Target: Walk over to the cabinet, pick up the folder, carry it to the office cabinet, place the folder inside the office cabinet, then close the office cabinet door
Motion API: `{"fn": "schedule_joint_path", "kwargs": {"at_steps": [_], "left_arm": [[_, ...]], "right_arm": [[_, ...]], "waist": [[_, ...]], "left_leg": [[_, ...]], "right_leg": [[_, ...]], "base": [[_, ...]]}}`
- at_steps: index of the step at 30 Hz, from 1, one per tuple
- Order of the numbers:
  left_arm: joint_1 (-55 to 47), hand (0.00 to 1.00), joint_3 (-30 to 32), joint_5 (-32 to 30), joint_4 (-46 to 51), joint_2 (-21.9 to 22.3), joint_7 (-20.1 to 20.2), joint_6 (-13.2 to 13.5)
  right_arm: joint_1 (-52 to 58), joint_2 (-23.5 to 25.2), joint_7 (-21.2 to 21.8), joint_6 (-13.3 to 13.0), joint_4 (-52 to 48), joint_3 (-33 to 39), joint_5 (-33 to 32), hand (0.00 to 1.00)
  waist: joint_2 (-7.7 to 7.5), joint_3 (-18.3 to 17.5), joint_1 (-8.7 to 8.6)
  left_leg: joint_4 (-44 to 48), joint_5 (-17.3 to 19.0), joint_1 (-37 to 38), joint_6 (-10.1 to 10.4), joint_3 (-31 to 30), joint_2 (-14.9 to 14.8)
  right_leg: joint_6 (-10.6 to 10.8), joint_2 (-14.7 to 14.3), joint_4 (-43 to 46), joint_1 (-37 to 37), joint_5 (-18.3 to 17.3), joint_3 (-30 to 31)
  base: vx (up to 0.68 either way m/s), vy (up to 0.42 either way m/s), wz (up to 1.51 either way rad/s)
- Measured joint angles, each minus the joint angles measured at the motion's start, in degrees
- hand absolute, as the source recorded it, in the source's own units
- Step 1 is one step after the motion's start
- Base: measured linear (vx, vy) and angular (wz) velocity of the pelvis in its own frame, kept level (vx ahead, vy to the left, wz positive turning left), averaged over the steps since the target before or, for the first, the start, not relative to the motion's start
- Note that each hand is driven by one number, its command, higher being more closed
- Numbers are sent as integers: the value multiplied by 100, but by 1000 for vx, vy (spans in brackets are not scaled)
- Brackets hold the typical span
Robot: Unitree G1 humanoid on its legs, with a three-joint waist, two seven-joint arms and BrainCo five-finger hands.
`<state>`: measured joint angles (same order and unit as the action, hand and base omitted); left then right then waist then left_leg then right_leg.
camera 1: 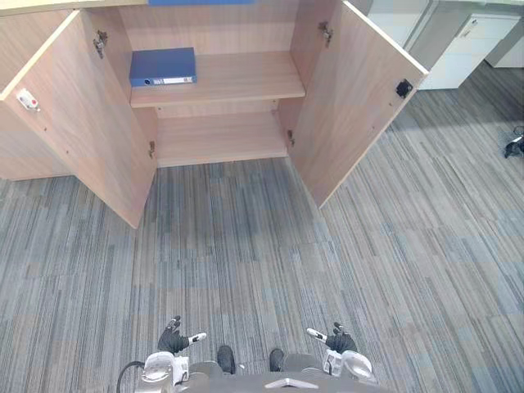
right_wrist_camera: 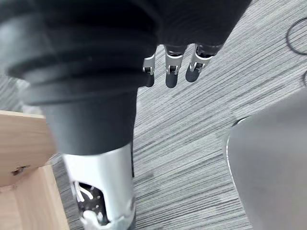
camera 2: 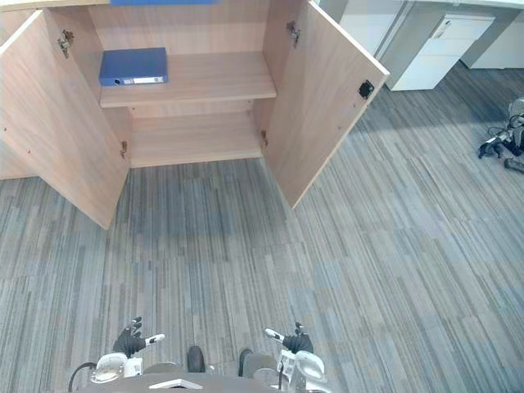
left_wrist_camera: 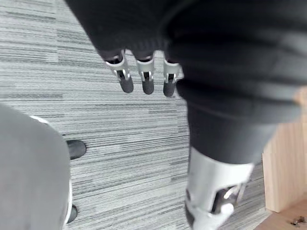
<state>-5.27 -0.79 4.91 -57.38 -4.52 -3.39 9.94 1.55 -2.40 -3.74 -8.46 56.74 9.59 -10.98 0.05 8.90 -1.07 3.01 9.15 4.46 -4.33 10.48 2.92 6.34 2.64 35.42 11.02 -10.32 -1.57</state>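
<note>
In the left eye view, the wooden cabinet [camera 1: 221,135] stands with its left door [camera 1: 78,123] and right door [camera 1: 352,98] swung wide. We judge this is so the shelves can be reached from the front. The blue folder [camera 1: 162,66] lies flat at the left end of the upper shelf [camera 1: 246,78], spine facing out. A broad stretch of grey carpet [camera 1: 246,246] lies between us and the cabinet, so it is well out of reach. The left hand [camera 1: 173,337] and right hand [camera 1: 337,338] hang low at our sides, which suits walking with nothing to carry.

The right eye view shows the same layout, with white drawer units [camera 2: 434,45] off to the right beyond the open door.

In the left wrist view, the fingers [left_wrist_camera: 146,79] point down at the carpet. They are straight and loose, the thumb stands apart, and nothing is held or touched.

The right wrist view matches this. Its fingers [right_wrist_camera: 170,72] are relaxed and spread over bare carpet, and the hand is empty.

Whether the folder is waiting to be picked up or is already stowed, we cannot tell. Either way the doors are not yet closed.
</note>
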Motion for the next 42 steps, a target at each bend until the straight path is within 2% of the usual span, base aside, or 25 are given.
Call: {"fn": "schedule_joint_path", "kwargs": {"at_steps": [3, 6, 8, 10, 11, 13, 15, 16, 17, 19, 22, 23, 24, 26, 27, 28, 29, 30, 31, 33, 35, 37, 39, 40, 42], "left_arm": [[60, 0, -40, 0, -7, -20, -1, -19], [158, 0, -33, 0, -12, 6, 2, -22], [165, 0, -42, 1, -12, 3, 3, -22], [102, 0, -4, -1, -13, -9, 4, -21], [114, 0, 122, -1, -74, 61, -7, -31], [165, 0, 170, -6, -19, 140, 7, -7], [157, 0, 449, -14, 72, 261, 14, -1], [117, 0, 661, -16, 181, 318, 10, -2], [111, 0, 766, -15, 270, 326, 2, -3], [115, 0, 791, -9, 482, 300, 0, 19], [177, 0, 794, 4, 511, 322, -1, 56], [187, 0, 787, 4, 508, 315, -2, 57], [225, 0, 729, 3, 496, 289, -3, 56], [236, 0, 567, 3, 458, 281, -5, 55], [235, 0, 520, 3, 425, 280, -4, 51], [237, 0, 507, 3, 369, 252, -4, 47], [238, 0, 508, 3, 361, 243, -4, 47], [251, 0, 509, 3, 291, 147, -4, 48], [258, 0, 509, 19, 259, 102, -2, 51], [270, 0, 512, 59, 203, 105, -2, 40], [266, 0, 387, 69, 39, 55, -5, 20], [243, 0, 198, 82, -16, 13, -4, 10], [220, 0, 175, 117, -22, 21, -4, 4], [230, 0, 176, 124, -27, 25, -3, 2], [229, 0, 174, 127, -26, 49, -1, 2]], "right_arm": [[-16, -15, 2, -6, -79, -42, -5, 0], [-92, -64, 5, -41, -205, -58, -27, 0], [-118, -88, -2, -41, -201, -93, -36, 0], [-17, -12, -1, -60, -204, -172, -84, 0], [-70, -47, 8, -64, -217, -165, -117, 0], [-120, -98, 14, -77, -234, -169, -90, 0], [-79, -115, 1, -54, -309, -184, -97, 0], [24, -136, -2, -44, -449, -227, -98, 0], [86, -112, -3, -45, -510, -269, -109, 0], [124, -21, -11, -44, -600, -270, -160, 0], [54, 120, -11, -37, -624, -240, -293, 0], [41, 144, -10, -34, -619, -234, -315, 0], [36, 171, -10, -34, -597, -214, -328, 0], [1, 138, -11, -36, -506, -203, -329, 0], [-3, 120, -11, -35, -433, -208, -329, 0], [-6, 116, -12, -20, -361, -212, -331, 0], [5, 114, -11, -22, -355, -213, -331, 0], [11, 181, -11, -21, -325, -214, -330, 0], [5, 218, -7, -22, -293, -215, -330, 0], [-8, 234, 3, -22, -244, -216, -324, 0], [-65, 224, 10, -34, -244, -218, -308, 0], [-130, 219, 19, -37, -256, -258, -271, 0], [-191, 220, 87, -41, -256, -291, -261, 0], [-231, 204, 125, -53, -276, -293, -260, 0], [-249, 163, 132, -82, -339, -291, -262, 0]], "waist": [[-23, 32, -84], [95, 172, -122], [133, 234, -152], [-125, 240, -217], [-27, 279, -189], [100, 284, -231], [191, 344, -223], [244, 409, -162], [205, 443, -76], [110, 444, 47], [99, 440, 115], [94, 442, 121], [40, 453, 127], [86, 424, 150], [126, 402, 156], [131, 373, 227], [108, 334, 247], [-82, 286, 255], [-157, 238, 264], [-162, 234, 306], [-174, 230, 248], [-162, 232, 156], [-119, 233, 107], [-69, 254, 60], [14, 291, -20]], "left_leg": [[-58, 158, 329, -31, -284, -11], [-215, 234, 587, 101, -432, -240], [-214, 356, 688, 311, -471, -377], [-218, 550, 988, 619, -605, -240], [-168, 637, 1066, 658, -586, -382], [904, 688, 596, 759, -564, -555], [3127, 495, -292, 932, -524, -826], [4415, 485, -714, 938, -362, -1184], [5219, 491, -968, 930, -187, -1500], [5546, 497, -1355, 919, 41, -1754], [4751, 640, -2037, 859, 259, -1797], [4383, 661, -2108, 856, 299, -1719], [3387, 633, -2151, 885, 295, -1427], [1624, 55, -2231, 853, 35, -952], [1336, -170, -2245, 803, -18, -912], [1363, -718, -2203, 531, -105, -847], [1475, -816, -2205, 427, -94, -802], [1676, -565, -2211, 389, 34, -694], [1741, -379, -2188, 333, 92, -640], [1764, -151, -1903, 243, 256, -616], [1565, 131, -1200, 80, 382, -411], [1350, 266, -721, 25, 356, -310], [1059, 287, -318, 22, 289, -305], [887, 287, -115, 24, 192, -383], [737, 283, 121, 62, 56, -560]], "right_leg": [[-205, 111, 757, 459, -602, -531], [-400, -69, -31, 882, -680, -920], [-492, -239, -996, 1018, -111, -1043], [-808, -119, -1856, 941, 1231, -995], [-769, -184, -1666, 932, 1124, -1033], [-832, -308, -1848, 767, 860, -1027], [-922, -452, -2149, 309, 767, -1018], [-1000, -604, -2290, -129, 667, -1020], [-1086, -682, -2358, -534, 553, -989], [-1132, -690, -2553, -989, 485, -821], [-1055, -631, -3086, -1519, 451, -550], [-1016, -572, -3130, -1590, 428, -512], [-938, -408, -3195, -1694, 379, -454], [-708, -196, -3332, -1841, 239, -316], [-636, -195, -3358, -1885, 188, -271], [-515, -146, -3355, -1989, 54, -148], [-460, -76, -3312, -2019, -34, -70], [-424, 97, -3120, -1979, -172, -5], [-434, 172, -2831, -1855, -221, 67], [-382, 228, -1727, -1480, -254, 236], [-12, 433, 520, -746, -253, 327], [-127, 478, 1405, -337, -545, 123], [-311, 448, 1363, 63, -771, -311], [-439, 331, 927, 254, -853, -553], [-461, 65, -229, 459, -736, -667]], "base": [[220, 55, 41], [285, -19, 33], [336, -71, 34], [483, -157, 40], [431, -180, 23], [403, -203, 11], [435, -214, 3], [451, -180, -20], [507, -195, -27], [413, -142, -34], [333, -3, -42], [315, 102, -29], [318, 144, -29], [356, 192, -31], [356, 236, -38], [317, 220, -34], [411, 284, -36], [412, 254, -23], [481, 301, -32], [392, 250, -41], [392, 218, -20], [392, 124, 20], [385, 55, 22], [390, -13, 28], [444, -69, 44]]}}
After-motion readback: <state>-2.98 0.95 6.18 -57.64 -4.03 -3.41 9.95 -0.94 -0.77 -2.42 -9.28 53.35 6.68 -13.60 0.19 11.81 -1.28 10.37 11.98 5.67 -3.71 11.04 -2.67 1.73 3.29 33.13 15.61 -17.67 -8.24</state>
